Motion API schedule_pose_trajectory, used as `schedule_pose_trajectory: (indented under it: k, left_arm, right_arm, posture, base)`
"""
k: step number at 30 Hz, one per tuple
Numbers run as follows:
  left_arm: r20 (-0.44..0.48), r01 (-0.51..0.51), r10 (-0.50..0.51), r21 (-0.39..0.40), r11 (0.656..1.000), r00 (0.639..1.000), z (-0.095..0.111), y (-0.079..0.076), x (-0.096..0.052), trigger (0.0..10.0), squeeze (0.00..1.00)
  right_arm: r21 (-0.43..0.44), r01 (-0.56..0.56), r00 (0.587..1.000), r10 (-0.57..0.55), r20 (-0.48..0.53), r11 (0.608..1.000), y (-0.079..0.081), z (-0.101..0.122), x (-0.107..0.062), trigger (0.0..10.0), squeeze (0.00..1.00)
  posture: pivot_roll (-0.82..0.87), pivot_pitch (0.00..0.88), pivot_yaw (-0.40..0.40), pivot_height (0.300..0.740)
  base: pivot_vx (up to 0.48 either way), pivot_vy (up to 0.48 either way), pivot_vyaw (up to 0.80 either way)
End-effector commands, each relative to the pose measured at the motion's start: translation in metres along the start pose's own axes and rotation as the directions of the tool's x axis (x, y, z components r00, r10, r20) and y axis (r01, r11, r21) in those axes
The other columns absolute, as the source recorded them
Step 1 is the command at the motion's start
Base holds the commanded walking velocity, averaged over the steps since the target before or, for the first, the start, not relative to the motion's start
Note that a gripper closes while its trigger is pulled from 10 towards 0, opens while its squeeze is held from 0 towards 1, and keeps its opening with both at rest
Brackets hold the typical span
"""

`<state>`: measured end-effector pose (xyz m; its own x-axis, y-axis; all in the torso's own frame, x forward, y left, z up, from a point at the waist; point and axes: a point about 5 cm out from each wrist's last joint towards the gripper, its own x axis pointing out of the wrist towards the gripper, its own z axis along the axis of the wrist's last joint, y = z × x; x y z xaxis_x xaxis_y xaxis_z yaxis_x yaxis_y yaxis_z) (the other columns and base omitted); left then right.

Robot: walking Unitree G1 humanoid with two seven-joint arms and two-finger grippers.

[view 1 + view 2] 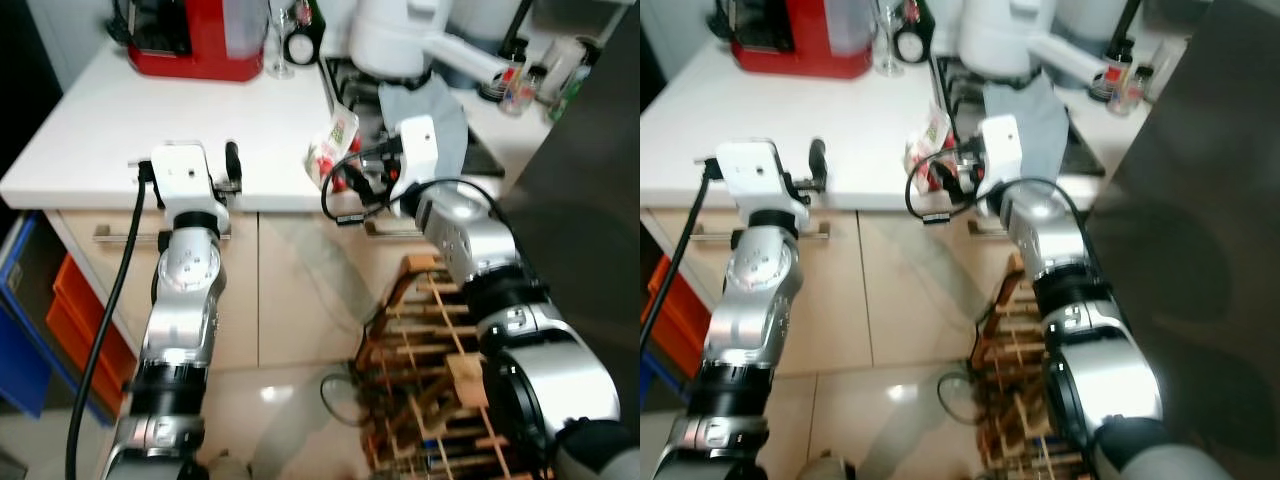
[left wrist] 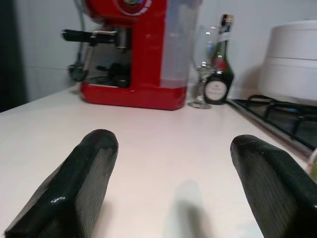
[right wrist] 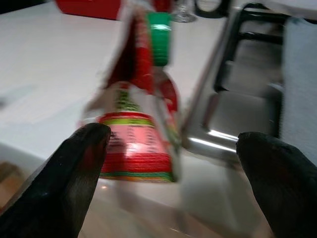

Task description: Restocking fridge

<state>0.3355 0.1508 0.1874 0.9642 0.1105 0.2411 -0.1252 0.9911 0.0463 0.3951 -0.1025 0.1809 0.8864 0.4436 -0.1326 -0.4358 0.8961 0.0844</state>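
A red and white carton (image 1: 332, 140) with a green cap (image 3: 159, 24) stands at the front edge of the white counter (image 1: 150, 120), beside the hob. My right gripper (image 3: 173, 171) is open just in front of the carton, its fingers (image 3: 74, 173) spread wider than it and not touching. My left gripper (image 2: 173, 191) is open and holds nothing, low over the bare counter further left. One of its black fingers (image 1: 233, 160) shows beside the white wrist unit.
A red coffee machine (image 1: 195, 35), a wine glass (image 2: 202, 84) and a dark bottle (image 2: 219, 74) stand at the counter's back. A grey cloth (image 1: 432, 110) lies on the hob (image 1: 352, 80). A wooden rack (image 1: 430, 380) stands on the floor below; a dark panel (image 1: 590, 200) rises on the right.
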Motion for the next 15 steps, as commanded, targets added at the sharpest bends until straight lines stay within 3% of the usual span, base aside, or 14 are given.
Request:
schedule_pose_trajectory:
  k: [1, 8, 15]
  left_arm:
    - [0.012, 0.033, -0.033, -0.003, 0.999, 0.999, 0.006, -0.008, 0.003, 10.0, 0.00]
    - [0.008, 0.020, -0.020, -0.004, 1.000, 1.000, 0.004, -0.004, -0.001, 10.0, 0.00]
    - [0.006, 0.023, -0.023, -0.002, 1.000, 1.000, 0.004, -0.004, -0.003, 10.0, 0.00]
  right_arm:
    - [-0.002, 0.014, 0.999, -0.014, 0.039, 1.000, -0.001, 0.011, 0.002, 10.0, 0.00]
    - [-0.001, 0.006, 0.996, -0.006, 0.093, 1.000, 0.009, 0.023, 0.005, 10.0, 0.00]
    - [0.018, -0.066, 0.995, 0.064, 0.083, 0.998, 0.018, 0.029, 0.003, 10.0, 0.00]
  posture:
    - [0.00, 0.000, -0.058, 0.740]
    - [0.02, 0.000, -0.070, 0.740]
    - [0.03, 0.000, -0.071, 0.740]
  base:
    - [0.000, 0.000, 0.00]
    - [0.000, 0.000, 0.00]
    - [0.000, 0.000, 0.00]
